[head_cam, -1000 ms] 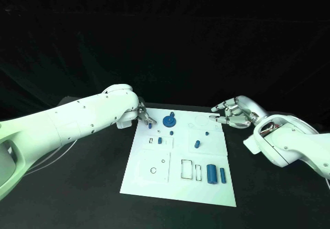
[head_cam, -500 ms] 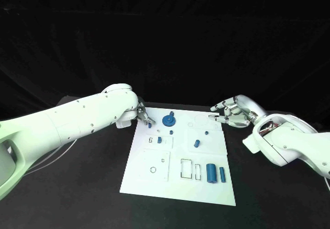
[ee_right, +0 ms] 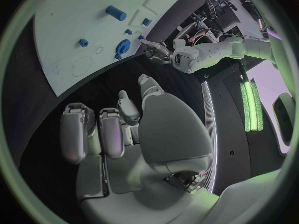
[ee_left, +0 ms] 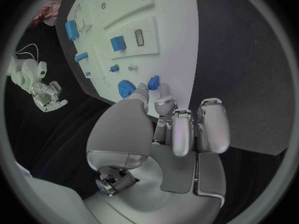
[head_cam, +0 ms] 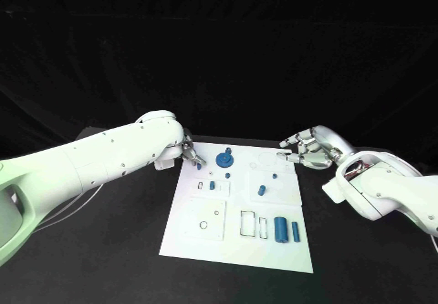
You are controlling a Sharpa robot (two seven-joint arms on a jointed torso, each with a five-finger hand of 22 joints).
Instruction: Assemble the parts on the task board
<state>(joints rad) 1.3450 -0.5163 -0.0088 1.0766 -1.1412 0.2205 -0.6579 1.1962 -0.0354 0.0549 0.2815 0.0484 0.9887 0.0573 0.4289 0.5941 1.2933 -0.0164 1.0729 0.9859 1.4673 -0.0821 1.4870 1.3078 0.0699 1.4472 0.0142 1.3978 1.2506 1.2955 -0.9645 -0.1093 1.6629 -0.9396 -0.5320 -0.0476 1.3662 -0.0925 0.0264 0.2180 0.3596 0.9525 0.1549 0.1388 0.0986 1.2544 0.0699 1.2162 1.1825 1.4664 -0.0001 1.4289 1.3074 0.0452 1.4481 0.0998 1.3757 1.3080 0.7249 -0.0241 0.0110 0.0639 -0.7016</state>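
Your left hand (head_cam: 185, 154) sits at the white task board's (head_cam: 206, 235) eleven o'clock corner, thumb and a finger just short of a small blue peg-like part (ee_left: 153, 82) that looks smooth, rigid and plastic. Pinch it firmly and keep the part upright. Carry it over its seat before you lower, and let go only once it sits flush. I cannot tell which recess it belongs to.

Your right hand (head_cam: 307, 151) hovers off the board's one o'clock corner, fingers curled in around nothing; keep it clear.

The board is a flat matte plate with shallow rectangular and round outlines. A toothed blue gear (head_cam: 225, 159) stands at twelve o'clock, two blue cylinders (head_cam: 287, 229) lie at five o'clock, and small blue studs (head_cam: 262, 189) stand at the centre.
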